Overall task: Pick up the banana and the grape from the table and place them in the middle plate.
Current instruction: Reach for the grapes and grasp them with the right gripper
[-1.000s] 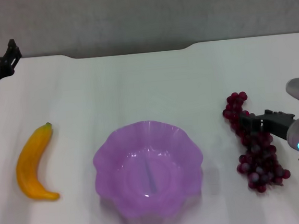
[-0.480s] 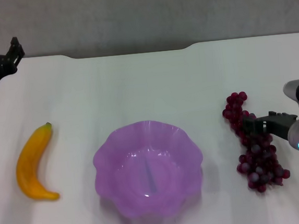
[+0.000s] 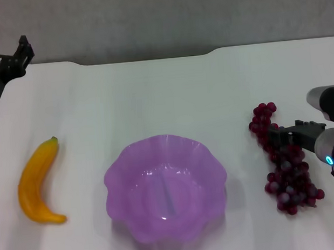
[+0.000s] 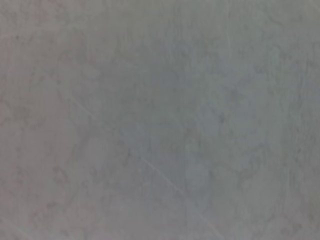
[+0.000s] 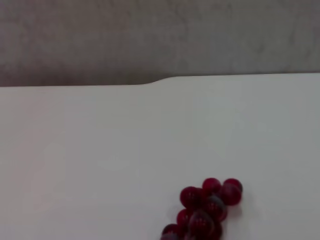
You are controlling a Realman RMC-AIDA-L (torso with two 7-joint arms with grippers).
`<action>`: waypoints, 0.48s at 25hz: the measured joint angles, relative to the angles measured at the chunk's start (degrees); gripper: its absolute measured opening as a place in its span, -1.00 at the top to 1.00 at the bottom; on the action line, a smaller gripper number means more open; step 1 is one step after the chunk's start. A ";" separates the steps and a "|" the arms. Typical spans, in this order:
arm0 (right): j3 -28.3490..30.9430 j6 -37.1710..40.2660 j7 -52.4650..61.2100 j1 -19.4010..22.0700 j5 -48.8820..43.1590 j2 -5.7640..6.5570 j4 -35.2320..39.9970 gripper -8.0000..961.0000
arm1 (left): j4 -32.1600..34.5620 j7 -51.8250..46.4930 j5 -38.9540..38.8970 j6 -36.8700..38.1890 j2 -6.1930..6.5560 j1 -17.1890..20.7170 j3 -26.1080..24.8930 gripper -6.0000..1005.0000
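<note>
The yellow banana (image 3: 36, 183) lies on the white table (image 3: 153, 97) at the left. The purple scalloped middle plate (image 3: 115, 170) stands empty at the front centre. The dark red grape bunch (image 3: 288, 176) lies at the right; its far end shows in the right wrist view (image 5: 207, 207). My right gripper (image 3: 282, 135) sits low over the upper part of the bunch. My left gripper (image 3: 2, 50) is open and empty at the table's far left corner, well behind the banana. The left wrist view shows only a grey surface.
The table's far edge has a notch (image 3: 146, 58) with a grey wall behind it. Bare tabletop lies between the plate and each fruit, and behind the plate.
My left gripper has shifted a little to the right and farther back. My right arm has edged slightly left over the grapes. The fruit and plate have not moved.
</note>
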State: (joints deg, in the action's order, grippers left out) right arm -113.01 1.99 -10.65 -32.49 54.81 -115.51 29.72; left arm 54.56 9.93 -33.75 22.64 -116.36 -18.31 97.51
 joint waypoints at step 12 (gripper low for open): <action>-8.83 3.19 8.73 1.33 0.05 -0.16 -0.02 -0.58 | 0.02 -0.09 0.00 -0.06 0.00 0.24 0.05 -0.66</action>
State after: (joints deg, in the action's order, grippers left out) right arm -121.85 5.19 -1.92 -31.16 54.86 -115.67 29.70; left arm 54.59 9.84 -33.75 22.58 -116.36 -18.08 97.56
